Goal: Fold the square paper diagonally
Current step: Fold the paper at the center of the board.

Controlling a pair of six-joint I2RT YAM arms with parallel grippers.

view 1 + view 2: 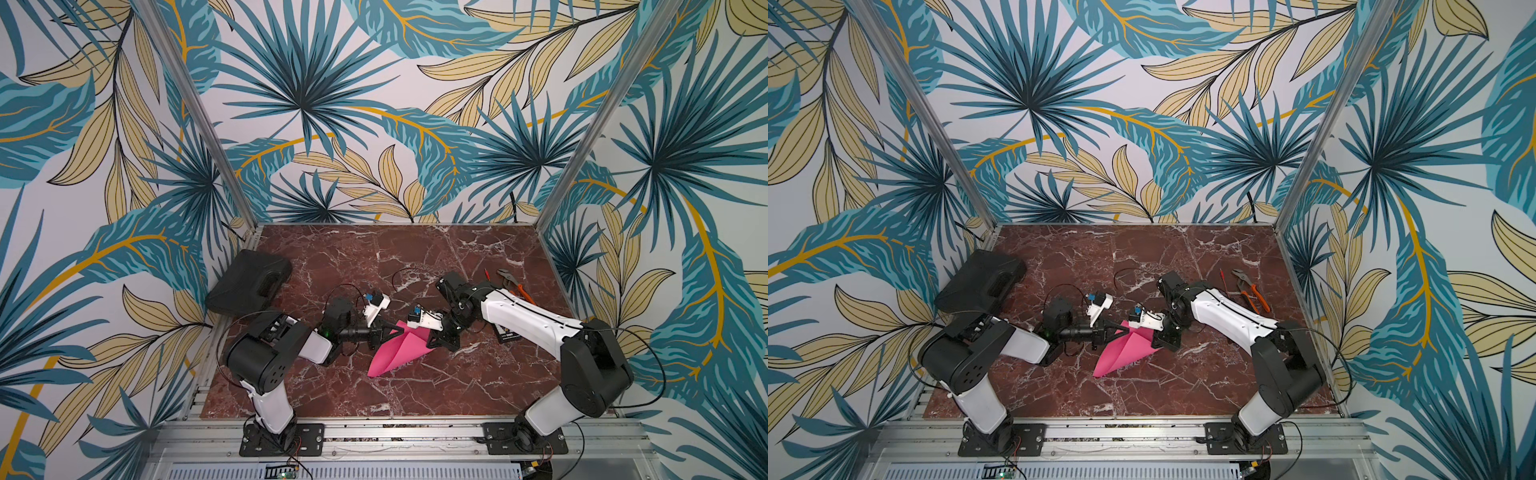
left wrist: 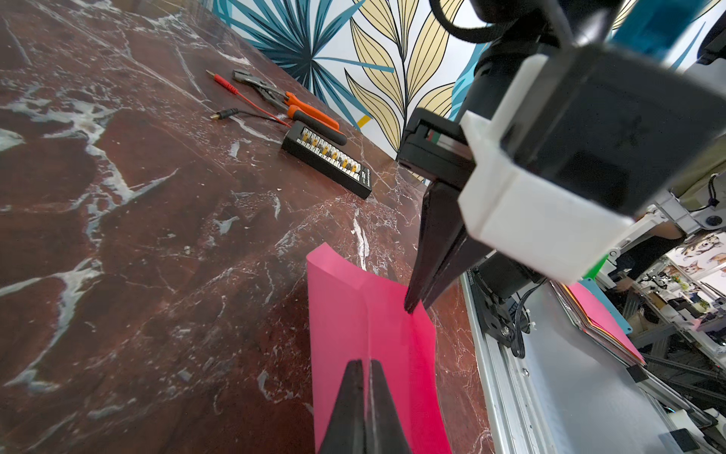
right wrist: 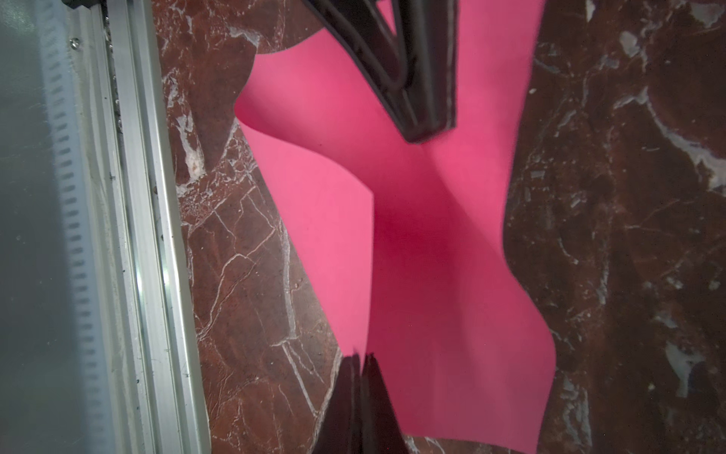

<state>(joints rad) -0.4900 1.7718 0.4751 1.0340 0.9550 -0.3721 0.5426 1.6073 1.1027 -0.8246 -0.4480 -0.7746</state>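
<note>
The square paper is a bright pink sheet at the table's middle, bent up into two flaps that meet along a raised ridge, its near point resting on the marble. My left gripper comes in from the left and is shut on the paper's ridge. My right gripper comes in from the right and is shut on an edge of the sheet. Both grippers' fingertips are close together over the paper's far end. The paper's far corner is hidden behind the grippers in both top views.
A black case lies at the back left corner. Orange-handled pliers and a red probe lie at the back right, with a black connector board beside them. An aluminium rail runs along the front edge.
</note>
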